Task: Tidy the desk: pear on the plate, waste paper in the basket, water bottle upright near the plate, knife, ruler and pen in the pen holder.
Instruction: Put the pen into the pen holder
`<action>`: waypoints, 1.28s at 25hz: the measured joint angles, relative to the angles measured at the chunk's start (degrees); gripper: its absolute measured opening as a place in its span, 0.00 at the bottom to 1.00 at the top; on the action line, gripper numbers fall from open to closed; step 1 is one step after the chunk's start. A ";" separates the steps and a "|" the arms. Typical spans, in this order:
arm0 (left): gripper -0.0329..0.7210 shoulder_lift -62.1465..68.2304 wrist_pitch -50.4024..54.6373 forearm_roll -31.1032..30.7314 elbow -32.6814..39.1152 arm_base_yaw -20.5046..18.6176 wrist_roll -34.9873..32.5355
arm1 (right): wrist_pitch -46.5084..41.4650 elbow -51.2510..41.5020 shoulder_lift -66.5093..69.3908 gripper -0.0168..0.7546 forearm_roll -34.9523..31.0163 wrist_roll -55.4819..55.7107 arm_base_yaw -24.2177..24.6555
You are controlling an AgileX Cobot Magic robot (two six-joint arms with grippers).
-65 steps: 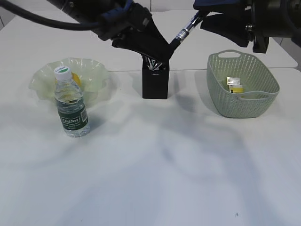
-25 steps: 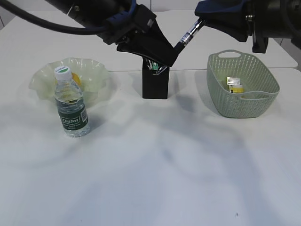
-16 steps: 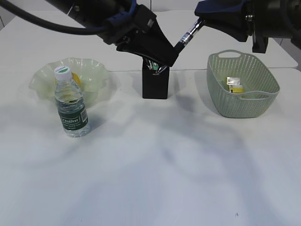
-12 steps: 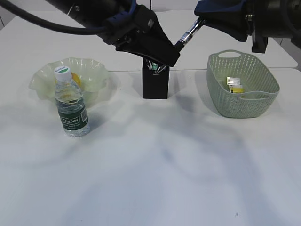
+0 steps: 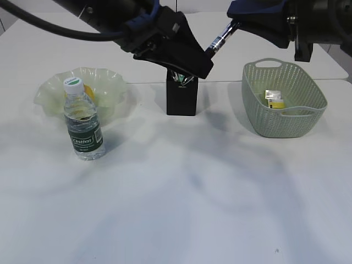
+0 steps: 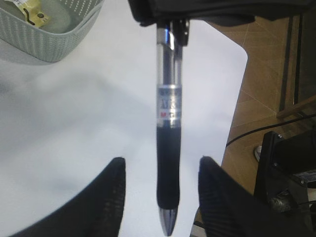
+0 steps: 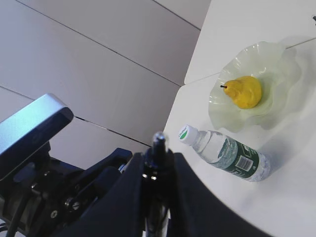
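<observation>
My right gripper [image 5: 235, 23] [image 7: 159, 163] is shut on the top end of the pen [image 5: 219, 39] [image 6: 168, 148], which hangs at a slant above the black pen holder [image 5: 181, 100]. My left gripper [image 5: 201, 63] [image 6: 162, 160] is open, one finger on each side of the pen's black grip with a gap on both sides. Thin items poke out of the holder; knife and ruler cannot be told apart. The pear [image 7: 242, 91] lies on the plate [image 5: 110, 82] [image 7: 276, 59]. The water bottle [image 5: 82, 122] [image 7: 224, 153] stands upright in front of it. The waste paper [image 5: 274, 99] [image 6: 29, 7] lies in the basket [image 5: 308, 118] [image 6: 54, 42].
The white desk [image 5: 187, 187] reaches to a rounded corner [image 6: 237, 49], with wooden floor and black stands beyond it. The left arm's dark body [image 7: 54, 192] fills the lower left of the right wrist view.
The left gripper's fingers have spread apart and let go of the pen's lower end. The pen stays in the right gripper, at the same height as before.
</observation>
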State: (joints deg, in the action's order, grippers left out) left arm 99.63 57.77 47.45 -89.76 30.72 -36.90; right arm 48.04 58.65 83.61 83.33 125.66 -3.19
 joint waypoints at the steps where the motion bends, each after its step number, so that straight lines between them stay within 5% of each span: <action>1: 0.49 0.00 0.00 0.00 0.00 0.00 0.00 | 0.00 0.00 0.00 0.13 0.00 0.00 0.00; 17: 0.86 0.00 0.00 -0.13 0.00 0.00 -0.10 | 0.08 0.00 0.00 0.13 0.00 0.00 0.00; 26: 0.89 -0.82 -1.69 -1.03 0.00 0.00 -0.10 | 0.08 0.00 0.00 0.13 0.00 0.00 0.00; 32: 0.89 -3.41 -2.66 -2.28 0.00 -4.22 -0.10 | 0.08 0.00 0.00 0.13 0.00 0.00 0.00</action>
State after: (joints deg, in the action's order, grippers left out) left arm 96.22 55.11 45.17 -89.76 26.49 -37.00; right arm 48.12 58.65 83.61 83.33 125.66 -3.19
